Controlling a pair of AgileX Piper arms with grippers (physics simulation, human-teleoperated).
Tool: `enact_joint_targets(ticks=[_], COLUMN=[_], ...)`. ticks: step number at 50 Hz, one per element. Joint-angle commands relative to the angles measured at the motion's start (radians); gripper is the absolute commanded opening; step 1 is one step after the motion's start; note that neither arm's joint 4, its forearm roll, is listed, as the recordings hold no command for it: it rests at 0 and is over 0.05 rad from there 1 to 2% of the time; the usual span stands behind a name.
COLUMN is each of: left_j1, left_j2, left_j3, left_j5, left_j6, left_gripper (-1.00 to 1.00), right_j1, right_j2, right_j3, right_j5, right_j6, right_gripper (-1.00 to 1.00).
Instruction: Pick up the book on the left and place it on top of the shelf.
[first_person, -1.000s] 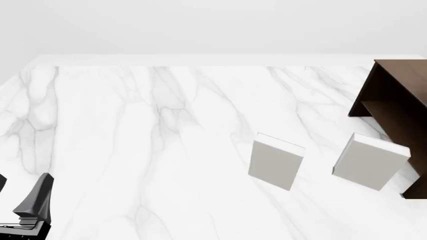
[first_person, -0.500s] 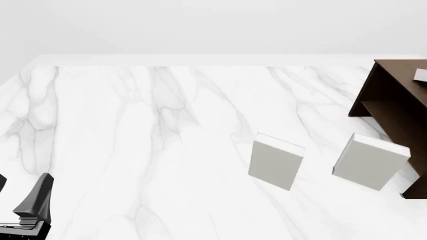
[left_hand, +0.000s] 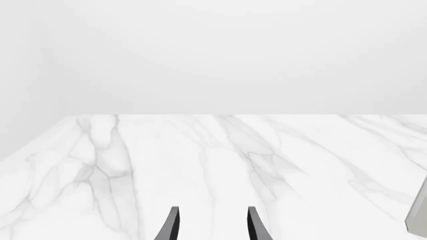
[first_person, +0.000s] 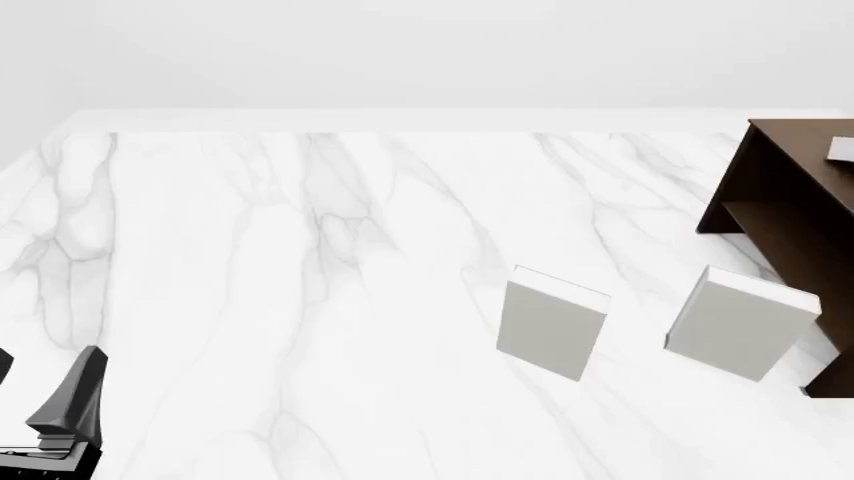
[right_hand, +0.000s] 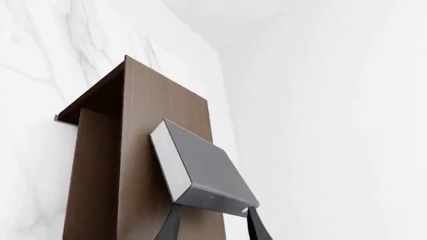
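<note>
Right hand (right_hand: 212, 220): its two fingers are open at the near end of the book (right_hand: 200, 172), a dark grey cover with a pale page edge. The book rests on the flat top of the shelf (right_hand: 163, 150), askew. In the front view only a small pale corner of the book (first_person: 841, 151) shows above the shelf (first_person: 781, 200), which stands at the right edge of the desk (first_person: 267, 300).

Left hand (left_hand: 212, 225): fingers apart, holding nothing, parked low at the near left corner of the desk.

Two pale books (first_person: 553, 322) (first_person: 741, 322) stand upright toward the near right of the desk, the right one just beside the shelf's front. Neither is involved.

Assessment: the set-down is done; what is left is to push the book further onto the shelf top, if need be, and withdraw. Withdraw straight back and up, clear of the spine.
</note>
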Motion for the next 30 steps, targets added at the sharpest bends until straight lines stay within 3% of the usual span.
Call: enact_joint_targets(ticks=[1, 18, 30], left_j1=[0.0, 0.0, 0.0], left_j2=[0.0, 0.0, 0.0], left_j3=[0.0, 0.0, 0.0], left_j5=[0.0, 0.0, 0.0], left_j6=[0.0, 0.0, 0.0], left_gripper=[1.0, 1.0, 1.0], right_j1=[0.004, 0.016, 0.068], right_j2=[-0.09, -0.111, -0.164], right_j3=[0.039, 0.062, 0.055], right_j5=[0.024, 0.016, 0.022], right_j6=[0.024, 0.043, 0.061], right_gripper=[1.0, 1.0, 1.0])
